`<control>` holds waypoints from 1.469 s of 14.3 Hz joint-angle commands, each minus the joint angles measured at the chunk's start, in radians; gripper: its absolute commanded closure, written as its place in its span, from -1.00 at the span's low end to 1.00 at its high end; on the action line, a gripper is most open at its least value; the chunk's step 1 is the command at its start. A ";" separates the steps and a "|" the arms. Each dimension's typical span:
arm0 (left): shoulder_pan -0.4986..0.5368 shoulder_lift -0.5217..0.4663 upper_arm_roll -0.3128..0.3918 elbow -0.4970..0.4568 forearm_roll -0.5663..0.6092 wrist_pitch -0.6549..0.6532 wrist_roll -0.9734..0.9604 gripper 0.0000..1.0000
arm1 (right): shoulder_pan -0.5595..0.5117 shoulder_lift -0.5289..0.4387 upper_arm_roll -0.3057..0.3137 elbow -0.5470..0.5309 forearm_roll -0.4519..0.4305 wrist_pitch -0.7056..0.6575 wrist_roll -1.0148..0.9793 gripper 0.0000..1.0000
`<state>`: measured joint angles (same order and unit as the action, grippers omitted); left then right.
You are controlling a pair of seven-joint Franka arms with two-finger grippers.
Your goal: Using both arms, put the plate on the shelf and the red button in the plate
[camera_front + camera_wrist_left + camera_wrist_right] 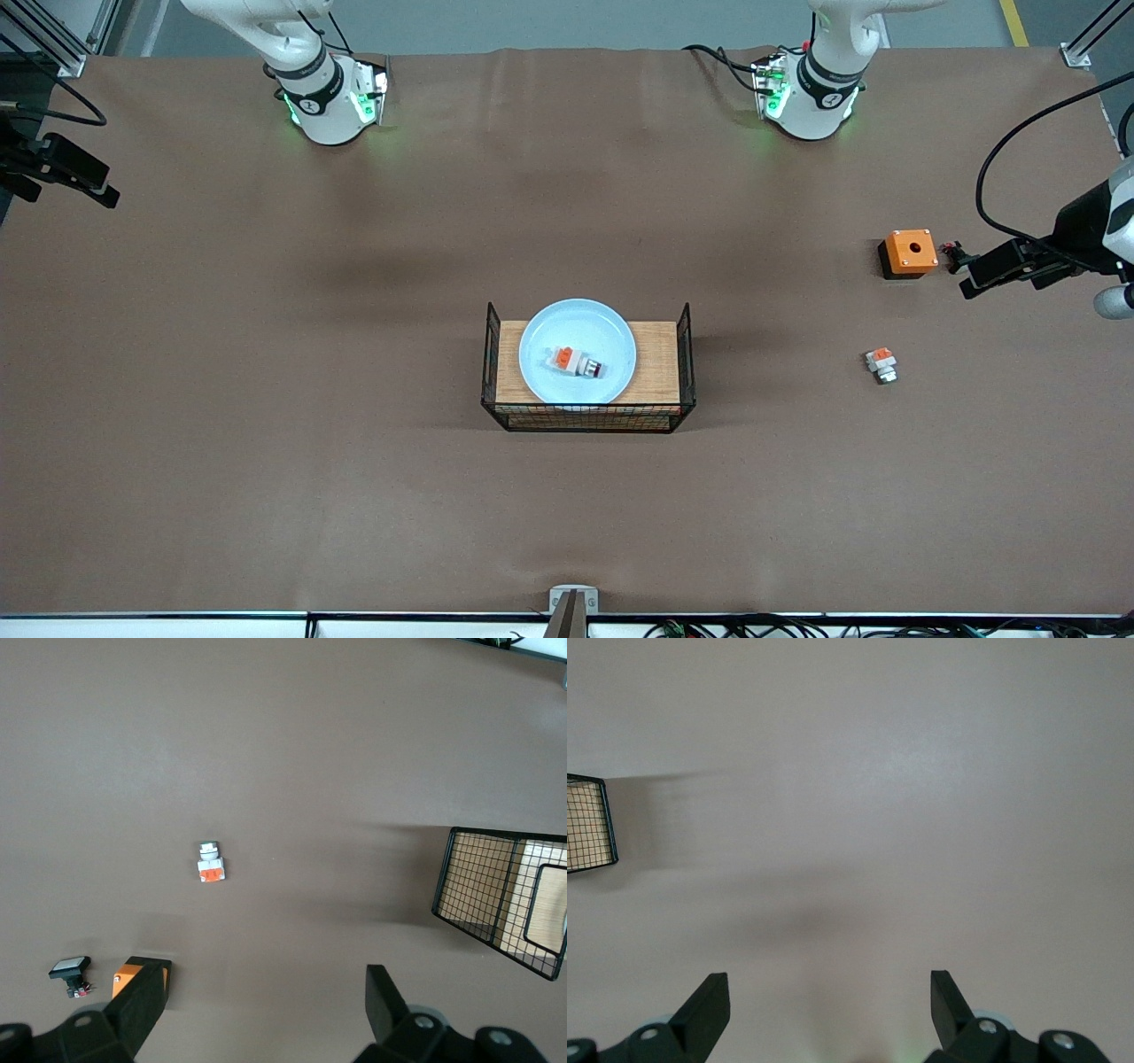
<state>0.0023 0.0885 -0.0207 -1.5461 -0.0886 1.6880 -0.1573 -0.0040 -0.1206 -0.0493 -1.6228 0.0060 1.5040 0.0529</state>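
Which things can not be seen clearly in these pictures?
- Plate: in the left wrist view the picture's edge cuts it.
- Red button: in the front view, too small for detail.
- Wooden tray: in the right wrist view the edge cuts it.

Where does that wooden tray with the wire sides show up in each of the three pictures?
Front view: the tray sits mid-table, holding the plate.
Left wrist view: one wire end of the tray shows at the picture's edge.
Right wrist view: only a wire corner of the tray shows at the edge.
Shared landmark: the black wire mesh.
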 commanded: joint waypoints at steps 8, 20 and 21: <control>-0.019 -0.029 0.028 0.000 0.020 0.004 0.005 -1.00 | -0.019 -0.030 0.016 -0.035 0.040 0.004 0.004 -1.00; -0.021 -0.135 0.001 -0.065 0.073 -0.014 0.025 -1.00 | -0.019 -0.034 0.020 -0.037 -0.011 -0.001 0.005 -1.00; -0.024 -0.134 0.002 -0.062 0.073 -0.014 0.054 -1.00 | -0.016 -0.034 0.020 -0.037 -0.011 -0.002 0.007 -1.00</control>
<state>-0.0129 -0.0209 -0.0200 -1.5897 -0.0363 1.6753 -0.1442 -0.0048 -0.1253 -0.0433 -1.6343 0.0087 1.5012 0.0534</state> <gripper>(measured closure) 0.000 0.000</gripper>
